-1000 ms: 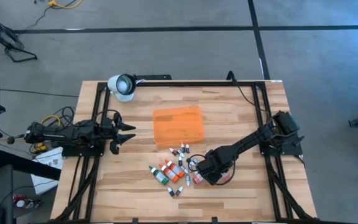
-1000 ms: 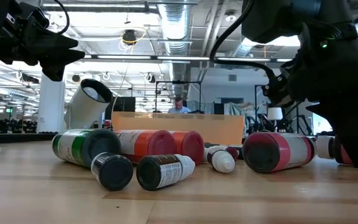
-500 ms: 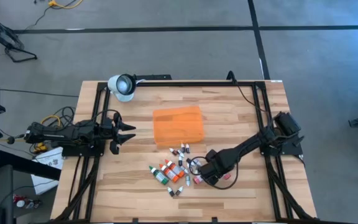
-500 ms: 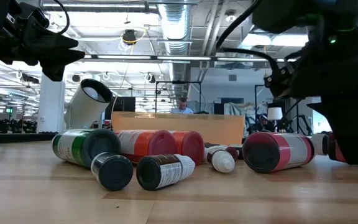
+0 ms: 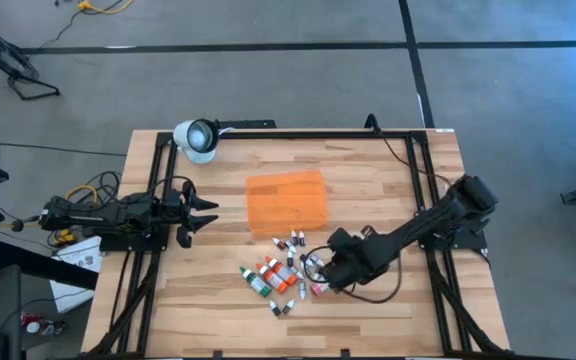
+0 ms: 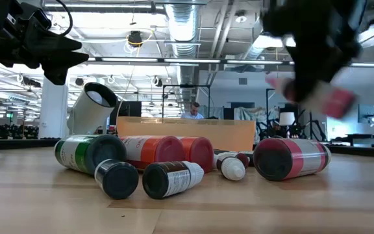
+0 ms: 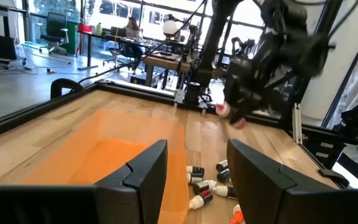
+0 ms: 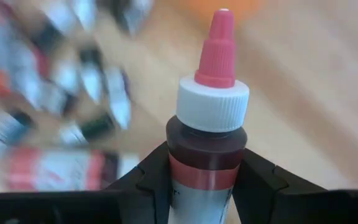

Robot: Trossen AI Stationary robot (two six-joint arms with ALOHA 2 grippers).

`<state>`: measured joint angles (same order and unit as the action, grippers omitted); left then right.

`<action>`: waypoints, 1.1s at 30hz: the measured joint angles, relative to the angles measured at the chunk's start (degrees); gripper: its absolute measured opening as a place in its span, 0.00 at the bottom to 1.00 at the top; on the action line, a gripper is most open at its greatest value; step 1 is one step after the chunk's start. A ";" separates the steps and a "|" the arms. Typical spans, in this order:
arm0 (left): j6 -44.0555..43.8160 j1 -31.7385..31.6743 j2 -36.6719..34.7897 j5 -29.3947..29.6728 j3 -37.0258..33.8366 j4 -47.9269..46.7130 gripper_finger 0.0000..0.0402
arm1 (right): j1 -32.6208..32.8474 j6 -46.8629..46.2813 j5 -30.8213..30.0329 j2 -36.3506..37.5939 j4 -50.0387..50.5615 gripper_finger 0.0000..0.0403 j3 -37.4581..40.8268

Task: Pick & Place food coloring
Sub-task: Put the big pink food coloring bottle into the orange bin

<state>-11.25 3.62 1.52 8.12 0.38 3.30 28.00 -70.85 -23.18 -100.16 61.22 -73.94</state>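
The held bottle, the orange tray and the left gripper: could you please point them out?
held bottle (image 8: 207,146): right wrist view, dark body below cap.
orange tray (image 5: 286,202): high view, flat middle.
left gripper (image 5: 211,212): high view, between fingertips.

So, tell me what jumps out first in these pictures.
The right gripper grips a dark red bottle with a white cap and pink tip, lifted clear of the table. Below it, a heap of food coloring bottles lies just in front of the orange tray. The left gripper waits open at the table's left edge.
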 joint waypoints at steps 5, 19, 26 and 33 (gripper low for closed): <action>-0.04 -0.01 -0.02 0.14 -0.01 0.01 0.40 | 1.14 6.77 -21.28 5.83 -6.93 0.31 -0.25; -0.23 0.00 -0.02 0.28 -0.02 0.03 0.40 | -9.95 24.32 -45.69 -0.27 -24.10 0.32 1.96; -1.17 -0.01 -0.02 0.27 -0.02 0.03 0.40 | -16.78 24.99 -45.62 -6.23 -35.04 0.32 5.12; -0.90 0.00 -0.02 0.27 0.00 0.03 0.40 | -19.18 36.73 -40.83 -6.12 -47.47 0.32 5.06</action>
<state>-12.14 3.62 1.50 8.38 0.38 3.33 8.82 -34.12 -64.01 -106.28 13.75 -68.88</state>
